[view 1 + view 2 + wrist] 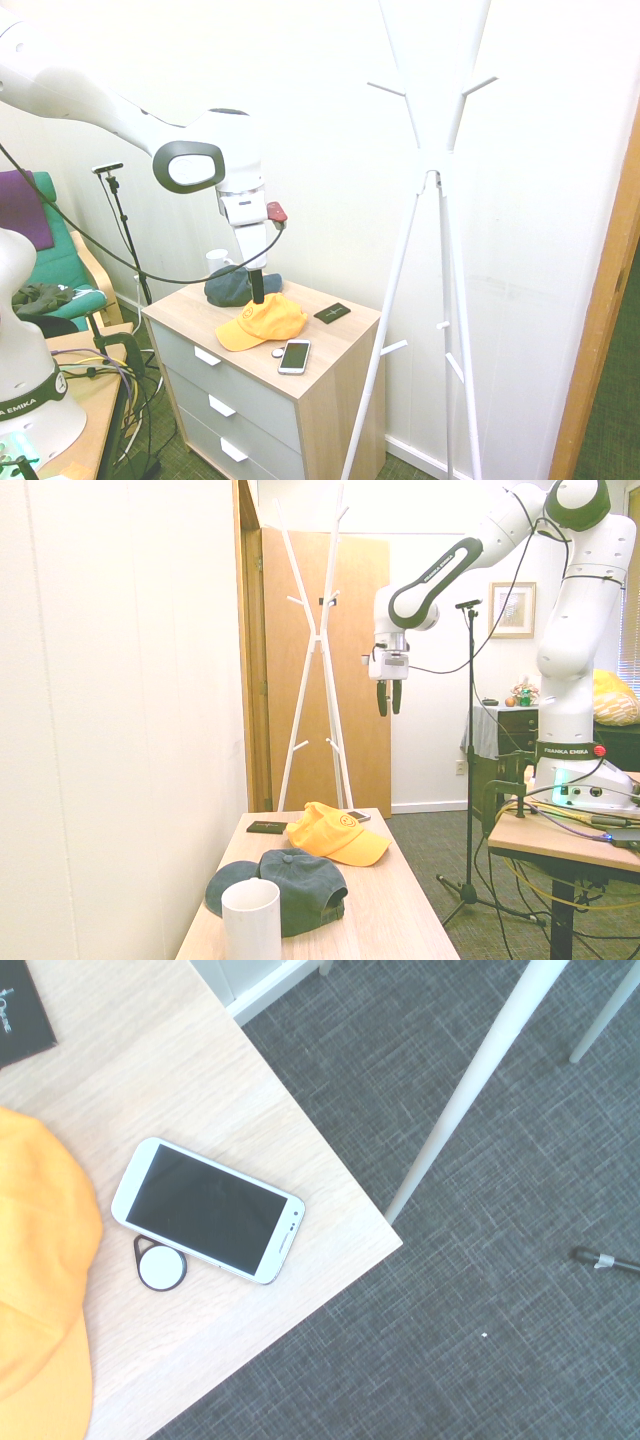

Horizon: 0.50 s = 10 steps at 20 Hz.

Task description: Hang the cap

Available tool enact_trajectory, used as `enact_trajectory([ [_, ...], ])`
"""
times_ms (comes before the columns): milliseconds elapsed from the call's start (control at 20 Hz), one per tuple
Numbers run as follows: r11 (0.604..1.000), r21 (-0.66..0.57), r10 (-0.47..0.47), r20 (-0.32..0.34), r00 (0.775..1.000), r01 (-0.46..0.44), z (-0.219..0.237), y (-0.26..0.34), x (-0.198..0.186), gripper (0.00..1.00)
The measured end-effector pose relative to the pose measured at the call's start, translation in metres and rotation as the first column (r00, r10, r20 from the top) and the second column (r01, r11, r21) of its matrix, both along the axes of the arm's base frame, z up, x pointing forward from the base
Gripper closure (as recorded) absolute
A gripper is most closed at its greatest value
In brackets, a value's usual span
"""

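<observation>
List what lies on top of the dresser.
On the dresser: the yellow-orange cap, a dark blue cap, a white cup, a white phone, a small round tag and a black card. Whatever sits beneath the caps is hidden.

White walls, bright light. Wood dresser (330,372) lower centre, white coat stand (432,200) right, green armchair (62,262) left edge. Wood door (330,670) centre, grey carpet (500,1290), framed picture (512,610) upper right.

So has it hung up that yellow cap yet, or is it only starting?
Only starting. Nothing is done: the yellow cap lies on the dresser. In hand: the pincer hangs open and empty above it. Left: grasping the cap and hanging it on the white coat stand.
</observation>
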<state>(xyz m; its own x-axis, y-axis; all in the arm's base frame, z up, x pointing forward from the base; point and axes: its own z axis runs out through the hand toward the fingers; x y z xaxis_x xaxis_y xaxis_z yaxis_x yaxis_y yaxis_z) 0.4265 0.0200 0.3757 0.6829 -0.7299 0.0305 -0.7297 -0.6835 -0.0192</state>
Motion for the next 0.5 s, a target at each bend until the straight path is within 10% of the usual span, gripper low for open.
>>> enact_trajectory([
  [500, 0.994, -0.001, 0.107, -0.002, 0.994, -0.107, -0.046, 0.091, 0.025, 0.00],
])
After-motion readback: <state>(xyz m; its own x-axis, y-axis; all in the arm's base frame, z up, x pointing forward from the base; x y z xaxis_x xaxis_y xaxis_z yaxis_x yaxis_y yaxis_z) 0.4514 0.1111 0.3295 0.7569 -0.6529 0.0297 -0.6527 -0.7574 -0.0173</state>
